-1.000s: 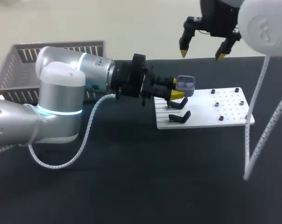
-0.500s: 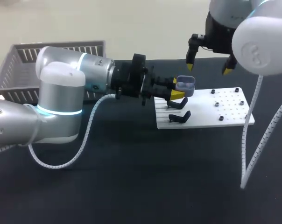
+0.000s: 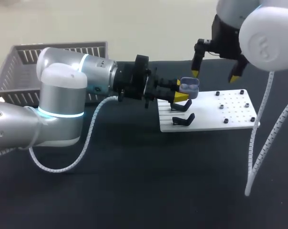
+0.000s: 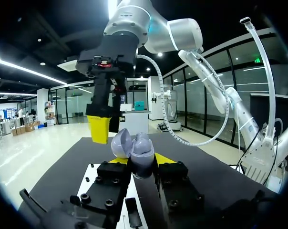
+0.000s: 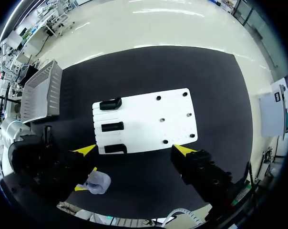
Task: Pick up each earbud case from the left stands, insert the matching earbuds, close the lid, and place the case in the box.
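Left arm [image 3: 87,81] lies level; its fingers [image 3: 182,97] clamp the case [image 3: 190,85].

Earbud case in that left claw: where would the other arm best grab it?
Probably the earbud case by its body, not the open lid, which could swing. The left gripper covers two sides, so the open right gripper would come down from above onto the free sides.

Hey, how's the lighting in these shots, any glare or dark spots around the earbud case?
Head view: earbud case evenly lit, the right arm's white shell glares. Left wrist view: case softly lit, the right claw shadowed against a bright room. Right wrist view: white board bright on the black table, the case dimmer beside it.
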Robot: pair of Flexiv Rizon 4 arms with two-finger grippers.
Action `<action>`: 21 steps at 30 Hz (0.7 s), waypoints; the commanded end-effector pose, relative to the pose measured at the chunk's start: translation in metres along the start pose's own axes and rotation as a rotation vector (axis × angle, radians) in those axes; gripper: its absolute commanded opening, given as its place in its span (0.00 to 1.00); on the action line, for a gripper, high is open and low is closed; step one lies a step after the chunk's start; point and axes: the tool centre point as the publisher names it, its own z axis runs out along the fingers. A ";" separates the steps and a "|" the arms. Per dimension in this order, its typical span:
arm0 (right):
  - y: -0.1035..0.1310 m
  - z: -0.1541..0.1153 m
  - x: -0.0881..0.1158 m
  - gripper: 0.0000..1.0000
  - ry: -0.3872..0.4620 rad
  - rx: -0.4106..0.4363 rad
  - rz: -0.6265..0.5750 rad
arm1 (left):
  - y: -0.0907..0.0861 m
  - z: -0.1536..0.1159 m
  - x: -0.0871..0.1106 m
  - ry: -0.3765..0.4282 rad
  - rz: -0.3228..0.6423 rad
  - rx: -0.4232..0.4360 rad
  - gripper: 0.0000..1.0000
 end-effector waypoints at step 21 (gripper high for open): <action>0.002 -0.029 0.029 1.00 -0.074 -0.061 -0.043 | 0.000 0.000 0.000 0.001 0.000 -0.002 0.00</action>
